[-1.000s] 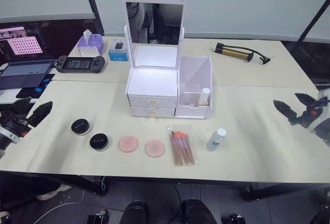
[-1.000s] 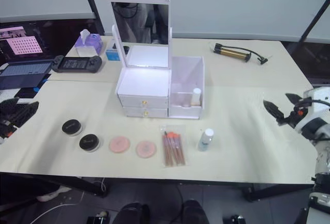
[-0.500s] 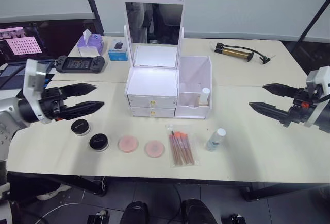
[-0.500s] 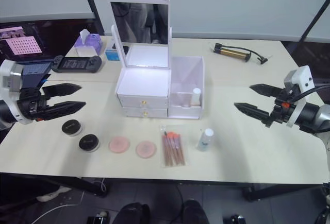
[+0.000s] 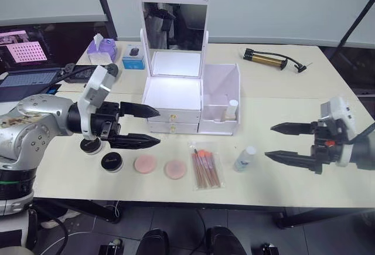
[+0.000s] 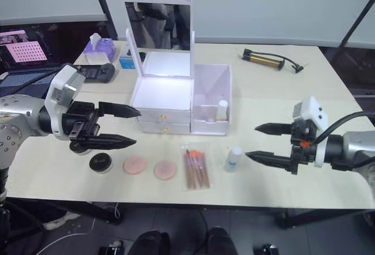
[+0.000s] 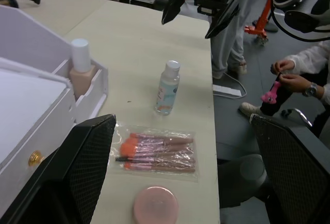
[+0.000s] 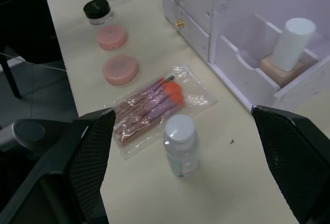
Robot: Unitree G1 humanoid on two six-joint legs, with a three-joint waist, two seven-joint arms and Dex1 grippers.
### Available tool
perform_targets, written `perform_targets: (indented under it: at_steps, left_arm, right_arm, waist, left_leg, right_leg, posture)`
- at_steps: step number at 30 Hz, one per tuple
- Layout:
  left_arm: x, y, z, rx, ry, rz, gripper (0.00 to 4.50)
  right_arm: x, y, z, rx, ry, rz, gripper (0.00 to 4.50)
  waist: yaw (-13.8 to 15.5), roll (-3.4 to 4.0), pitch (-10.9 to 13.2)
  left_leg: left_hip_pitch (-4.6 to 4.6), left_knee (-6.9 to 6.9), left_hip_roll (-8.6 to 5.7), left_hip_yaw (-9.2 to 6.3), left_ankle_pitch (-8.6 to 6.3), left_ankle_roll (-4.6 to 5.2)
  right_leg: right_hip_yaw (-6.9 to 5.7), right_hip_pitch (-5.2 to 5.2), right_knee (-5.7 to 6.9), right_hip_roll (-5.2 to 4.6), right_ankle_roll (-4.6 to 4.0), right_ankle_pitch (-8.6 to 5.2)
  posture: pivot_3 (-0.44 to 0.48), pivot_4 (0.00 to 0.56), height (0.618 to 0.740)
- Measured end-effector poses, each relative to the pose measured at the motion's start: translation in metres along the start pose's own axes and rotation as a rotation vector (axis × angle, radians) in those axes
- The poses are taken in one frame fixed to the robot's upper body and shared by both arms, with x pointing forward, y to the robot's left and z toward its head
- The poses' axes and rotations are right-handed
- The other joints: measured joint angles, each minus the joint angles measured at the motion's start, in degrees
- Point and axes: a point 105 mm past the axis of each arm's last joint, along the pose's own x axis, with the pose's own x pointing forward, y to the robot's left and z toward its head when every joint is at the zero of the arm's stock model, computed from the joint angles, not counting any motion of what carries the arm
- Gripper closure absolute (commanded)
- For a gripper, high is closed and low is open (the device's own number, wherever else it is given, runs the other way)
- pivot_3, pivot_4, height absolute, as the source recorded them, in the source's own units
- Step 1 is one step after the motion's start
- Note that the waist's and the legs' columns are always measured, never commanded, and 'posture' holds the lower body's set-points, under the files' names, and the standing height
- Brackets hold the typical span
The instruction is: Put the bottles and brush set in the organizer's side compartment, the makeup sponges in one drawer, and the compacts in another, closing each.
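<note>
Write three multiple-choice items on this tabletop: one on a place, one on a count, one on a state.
1. Where is the beige bottle?
A. in the side compartment
B. on the table
C. in a drawer

2. How many makeup sponges lie on the table?
A. one
B. two
C. four

3. How does the right pincer stand?
A. shut on the clear bottle
B. shut, empty
C. open, empty

Answers: 1 A, its white cap rises inside the bin. 2 B, two peach discs lie beside the brush set. 3 C, its fingers are spread, short of the clear bottle.

Perhaps no legible text anywhere.
</note>
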Motion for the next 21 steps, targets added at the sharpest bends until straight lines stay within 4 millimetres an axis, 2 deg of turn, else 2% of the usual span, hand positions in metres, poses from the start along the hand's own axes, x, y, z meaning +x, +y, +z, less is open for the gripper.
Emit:
perform_targets:
  at_steps: [4,12,13,14,21]
  left_arm:
    - [0.003,-0.002,0.0,0.026,0.021,-0.005,0.0]
    - [0.001,-0.003,-0.008,0.062,0.077,0.023,0.0]
    - [0.002,-0.003,-0.009,0.06,0.077,0.028,0.0]
    - [0.002,-0.002,-0.009,0.058,0.072,0.035,0.0]
    - [-0.003,0.003,-0.014,0.063,0.061,0.098,0.0]
  right_arm:
    - [0.014,-0.001,-0.019,-0.002,0.042,-0.007,0.02]
    - [0.027,-0.006,-0.034,-0.021,0.061,-0.009,0.02]
    - [0.029,-0.008,-0.034,-0.023,0.057,-0.012,0.37]
    - [0.032,-0.008,-0.033,-0.026,0.051,-0.01,0.55]
    - [0.043,-0.013,-0.038,-0.024,0.06,-0.011,2.91]
  waist:
    - [0.03,0.0,0.0]
    - [0.09,-0.01,0.0]
    - [0.09,0.0,0.0]
    - [0.08,-0.01,0.0]
    - [0.33,0.0,0.0]
  left_leg:
    - [0.0,0.02,-0.01,0.01,0.0,0.0]
    - [-0.01,0.04,-0.01,0.01,0.0,0.0]
    - [0.0,0.04,-0.01,0.01,0.0,0.0]
    - [-0.01,0.04,-0.01,0.01,0.0,0.0]
    - [-0.01,0.07,-0.01,0.02,0.0,0.0]
  right_leg:
    - [0.0,-0.01,0.01,0.0,0.04,-0.02]
    - [-0.01,-0.01,0.02,0.0,-0.02,0.01]
    - [-0.01,0.0,0.02,0.0,-0.04,0.02]
    - [0.0,-0.01,0.02,0.0,-0.04,0.03]
    - [-0.03,0.0,0.02,-0.01,-0.1,0.06]
  posture:
    - [0.0,0.15,0.732]
    - [0.0,0.15,0.732]
    - [0.0,0.15,0.732]
    - [0.0,0.15,0.732]
    - [0.0,0.15,0.732]
